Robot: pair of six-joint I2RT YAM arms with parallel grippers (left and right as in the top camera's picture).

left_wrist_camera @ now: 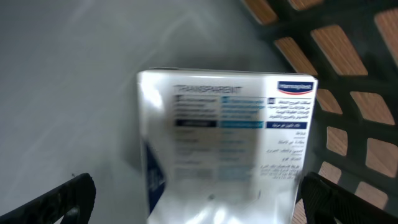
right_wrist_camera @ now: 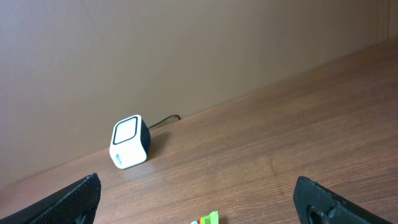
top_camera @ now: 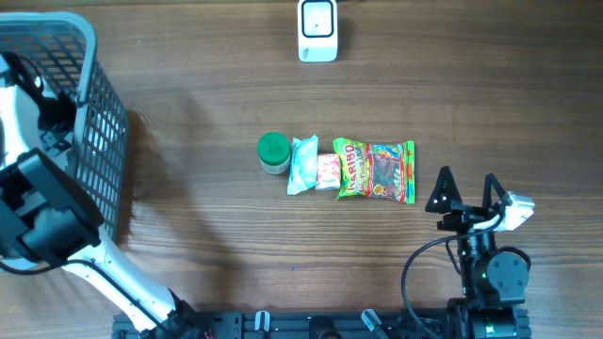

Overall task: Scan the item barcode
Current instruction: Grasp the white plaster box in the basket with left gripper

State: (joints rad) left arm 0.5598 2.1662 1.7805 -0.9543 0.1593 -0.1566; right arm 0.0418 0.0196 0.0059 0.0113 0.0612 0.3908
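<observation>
A white box (left_wrist_camera: 227,137) with blue print lies on the grey floor of the basket (top_camera: 89,113) at the table's left. My left gripper (left_wrist_camera: 199,208) hangs over it inside the basket, open, one black finger (left_wrist_camera: 59,199) on each side of the box and neither touching it. The box's larger print is readable, but I can make out no barcode. The white scanner (top_camera: 317,30) with its dark face stands at the far edge, also visible in the right wrist view as the scanner (right_wrist_camera: 129,150). My right gripper (top_camera: 467,184) rests open and empty at the near right.
In the middle of the table lie a green-capped jar (top_camera: 273,153), a white and blue packet (top_camera: 303,165), a pink packet (top_camera: 327,170) and a green candy bag (top_camera: 377,171), side by side. The basket's mesh wall (left_wrist_camera: 348,93) rises right of the box.
</observation>
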